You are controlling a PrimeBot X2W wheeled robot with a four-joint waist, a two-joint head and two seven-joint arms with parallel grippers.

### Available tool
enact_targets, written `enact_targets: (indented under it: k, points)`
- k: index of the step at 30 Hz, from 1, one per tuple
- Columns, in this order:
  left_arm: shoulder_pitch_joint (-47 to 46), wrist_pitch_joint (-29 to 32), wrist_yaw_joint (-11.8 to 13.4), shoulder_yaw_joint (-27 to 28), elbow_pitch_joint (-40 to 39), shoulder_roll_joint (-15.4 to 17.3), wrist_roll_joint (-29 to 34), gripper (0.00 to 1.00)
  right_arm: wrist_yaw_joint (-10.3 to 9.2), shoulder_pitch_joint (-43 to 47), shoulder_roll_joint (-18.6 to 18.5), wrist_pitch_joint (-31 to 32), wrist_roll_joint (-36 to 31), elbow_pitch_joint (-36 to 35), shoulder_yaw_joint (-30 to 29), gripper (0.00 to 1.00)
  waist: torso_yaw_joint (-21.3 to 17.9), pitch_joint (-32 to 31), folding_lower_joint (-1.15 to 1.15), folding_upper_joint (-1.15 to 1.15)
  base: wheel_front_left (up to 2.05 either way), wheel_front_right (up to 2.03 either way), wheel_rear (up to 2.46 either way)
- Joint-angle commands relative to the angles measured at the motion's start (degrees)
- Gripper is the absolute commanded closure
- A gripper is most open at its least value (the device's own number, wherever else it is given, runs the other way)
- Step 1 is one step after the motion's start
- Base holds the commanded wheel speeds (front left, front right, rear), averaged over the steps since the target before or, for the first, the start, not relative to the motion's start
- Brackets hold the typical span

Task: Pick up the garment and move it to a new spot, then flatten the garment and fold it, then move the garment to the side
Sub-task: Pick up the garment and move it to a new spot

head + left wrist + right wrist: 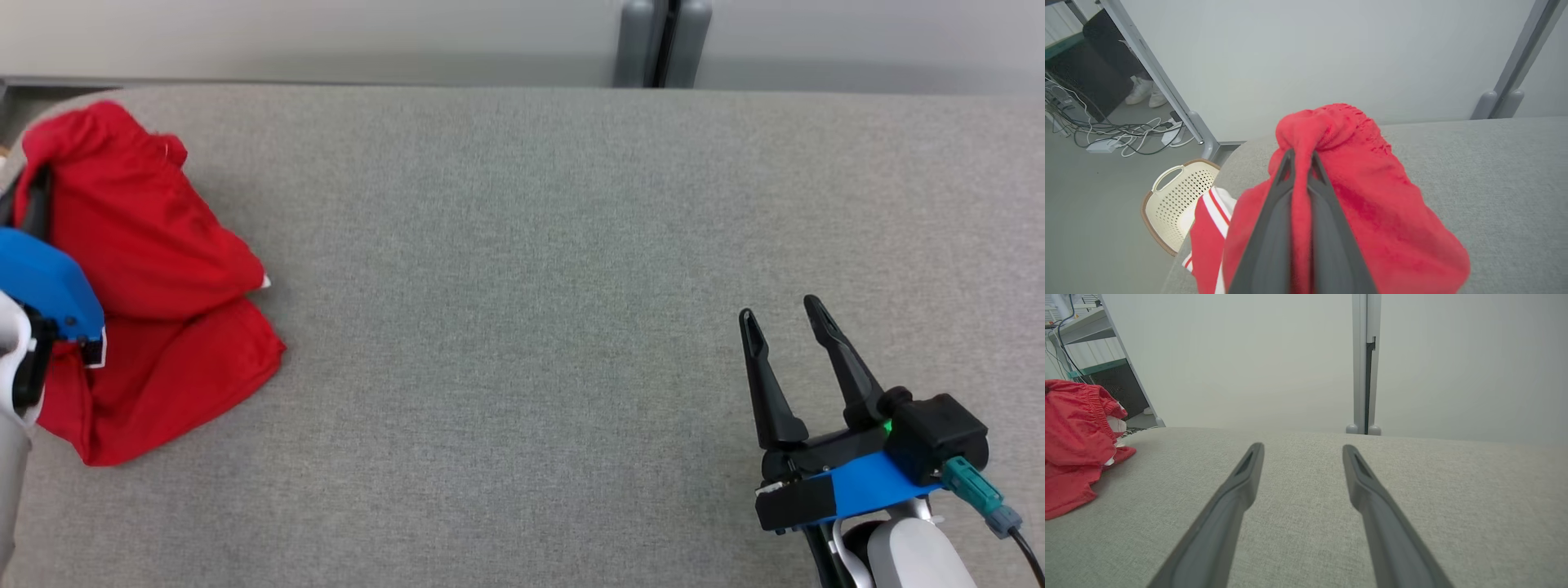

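Garment [163, 269] of crumpled red fabric with white stripes, bunched at the left edge of the grey cloth-covered table [522, 327].
One raised fold is clamped between the left gripper's [1300, 157] dark fingers; the right gripper [781, 310] sits near the front right corner, fingers apart, holding nothing.

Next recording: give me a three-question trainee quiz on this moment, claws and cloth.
1. True or false: the left claw is shut on the red garment.
2. The right claw is: A) open above the grey surface; B) shut on the garment; C) lifting a box.
3. In the left wrist view, what stands on the floor past the surface's corner?

Key: 1 true; 2 A; 3 a cream basket.
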Motion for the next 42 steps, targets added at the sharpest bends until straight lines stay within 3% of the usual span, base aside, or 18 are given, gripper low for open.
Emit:
enact_targets:
  k: [1, 11, 25, 32, 42]
  points:
    - [-0.88, -0.87, 0.49, -0.28, -0.91, 0.29, 0.50, 1.00, 0.03, 0.53, -0.19, -0.50, 0.28, 0.30, 0.07, 0.00, -0.25, -1.36, 0.01, 0.00, 0.00, 0.00, 0.00]
    - [-6.31, -5.85, 1.63, -1.40, -13.93, -0.51, 2.89, 1.00, 0.03, 1.63, -0.19, -2.22, 3.20, 3.41, 0.80, 0.00, -3.26, -5.81, 0.01, 0.00, 0.00, 0.00, 0.00]
    - [-11.01, -2.33, 2.23, -6.58, -31.31, -5.49, 4.13, 1.00, 0.03, 0.16, -0.18, -3.04, 7.96, 4.36, 3.45, 0.00, -14.39, -5.21, 0.01, 0.00, 0.00, 0.00, 0.00]
    - [-7.65, -2.02, 2.31, -9.88, -31.70, -8.41, 3.78, 1.00, 0.03, -0.44, -0.18, -3.04, 9.45, 3.61, 4.41, 0.00, -18.53, -3.96, 0.01, 0.00, 0.00, 0.00, 0.00]
    - [1.94, -5.30, 2.74, -15.06, -24.39, -13.01, 3.18, 1.00, 0.03, -0.74, -0.18, -3.04, 9.66, 3.57, 4.01, 0.00, -20.13, -2.98, 0.01, 0.00, 0.00, 0.00, 0.00]
